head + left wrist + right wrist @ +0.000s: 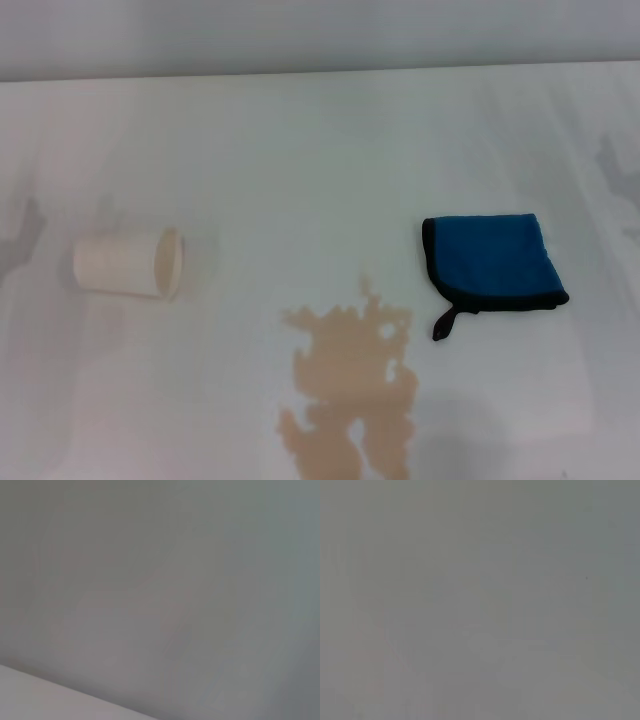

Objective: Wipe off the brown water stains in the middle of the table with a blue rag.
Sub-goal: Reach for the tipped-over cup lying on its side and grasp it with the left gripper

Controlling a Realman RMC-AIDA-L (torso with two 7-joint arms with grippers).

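The brown water stains (355, 390) form a pale tan, ragged patch on the white table (300, 150), near the front middle in the head view. The blue rag (490, 260) lies folded flat to the right of the stains and a little behind them, its black loop tag (444, 323) pointing toward the front. Neither gripper nor arm shows in the head view. Both wrist views show a plain grey surface, the left one also a pale strip at its lower left.
A cream paper cup (130, 264) lies on its side at the left, its mouth facing right. The table's far edge (320, 70) meets a grey wall at the back.
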